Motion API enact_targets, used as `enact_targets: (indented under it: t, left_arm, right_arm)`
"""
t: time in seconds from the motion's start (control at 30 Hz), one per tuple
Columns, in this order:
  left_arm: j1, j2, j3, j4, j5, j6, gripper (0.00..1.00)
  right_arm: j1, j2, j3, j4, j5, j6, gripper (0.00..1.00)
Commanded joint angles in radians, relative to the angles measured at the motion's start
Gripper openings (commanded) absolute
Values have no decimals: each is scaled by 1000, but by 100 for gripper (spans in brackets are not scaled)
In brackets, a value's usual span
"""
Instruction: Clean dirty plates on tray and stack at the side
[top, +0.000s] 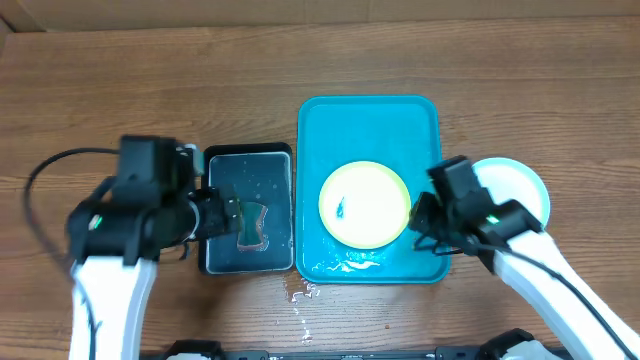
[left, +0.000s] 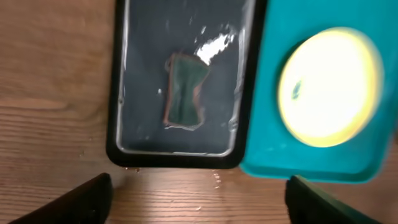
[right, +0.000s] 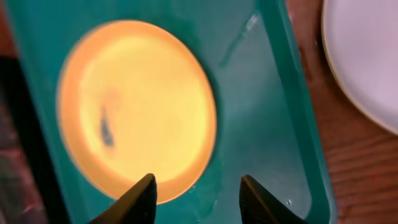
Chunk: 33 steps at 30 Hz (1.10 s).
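Overhead, a round yellow-green plastic plate (top: 365, 205) lies flat in the near half of the large turquoise rectangular plastic tray (top: 368, 120), alone on it. The right gripper (right: 198, 199) hangs over the tray's right side, just beside the plate. Its two dark fingers (right: 134, 202) are spread apart and hold nothing; one tip sits over the plate's near rim and the other over bare tray floor. To the right of the tray, on the wooden table (top: 100, 90), rests a light blue round plate (top: 520, 185) with a pale centre, partly hidden by the right arm.

The left gripper (left: 199, 202) is well apart from the plate, above a black rectangular tray (top: 248, 155) that stands just beside the turquoise tray's left edge. Its fingers are splayed wide at the bottom corners of the left wrist view, with nothing between them. A dark green sponge-like pad (left: 185, 90) lies in the black tray; whether it is a sponge or a cloth I cannot tell.

The overhead view shows the small blue smear (right: 106, 127) on the plate's glossy centre far more clearly than the right wrist view, which gives only a faint mark. The left wrist view shows shallow water glinting in the black tray, with the pad sitting in it. Only the overhead view takes in both arms, the second plate's blue rim, and a wet patch (top: 300, 293) on the table at the trays' near edges.
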Motion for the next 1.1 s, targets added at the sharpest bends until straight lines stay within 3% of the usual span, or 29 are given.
enact_targets:
  t: [0.0,0.07,0.37,0.5,0.63,0.7,0.77,0.93,1.07]
  left_arm:
    - [3,108,-82,47,62,59,74]
    - [1,169,-109,77,80,77,65]
    - [-66,467,-166,264,43,79,48]
    - [-105,589,-166,378,34,78,49]
    - [-125,657,-165,426,-25,33,43]
    - [-125,671,-165,446,-27,17,30]
    - [-123,671,-159,451,-27,9,4]
    - [-112,647,-78,344,-20,-39,4]
    - [-112,631,-11,222,-21,-34,31]
  right_arm:
    - [-2,-79,25,-10,18,-68,47]
    - [-2,-97,25,-17,19,-68,47]
    - [-2,-80,24,-47,19,-68,48]
    - [-2,-75,24,-52,19,-68,48]
    - [-2,-75,24,-60,19,-68,48]
    - [-2,-75,24,-64,19,-68,48]
    - [-2,-75,24,-65,19,-68,48]
    - [-2,-75,24,-68,19,-68,48]
    - [-2,-75,24,-74,20,-68,48]
